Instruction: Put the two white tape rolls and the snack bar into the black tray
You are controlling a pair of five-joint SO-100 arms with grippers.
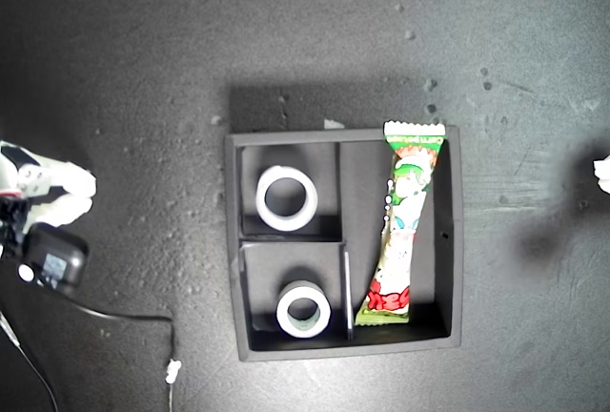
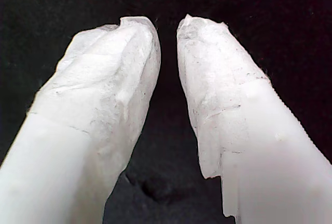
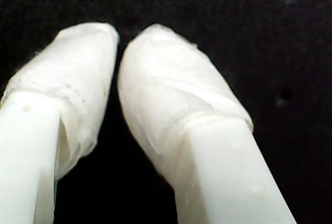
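A: Where did my first end effector (image 2: pixel 168 27) stand?

B: Its taped fingers (image 2: pixel 114 79) were slightly parted with nothing between them, only dark counter (image 2: pixel 290 16) beyond. My second end effector (image 3: pixel 118 40) was nearly closed, tips just apart, also empty.

A: And the task?

B: By my reading it was done. In the exterior view one white tape roll (image 1: pixel 287 197) lay in the upper small compartment of the black tray (image 1: pixel 456 240), the other tape roll (image 1: pixel 304 308) in the lower small one, and the snack bar (image 1: pixel 403 226) ran along the long compartment, its top crimp resting on the tray's far wall. Nothing seemed left but to stay clear.

A: What did the views not share?

B: Only the exterior view showed the tray and its contents, with an arm (image 1: pixel 43 193) at its left edge and a white sliver (image 1: pixel 602 172) at its right edge. Only the wrist views showed the jaws up close; which arm was which I could not tell.
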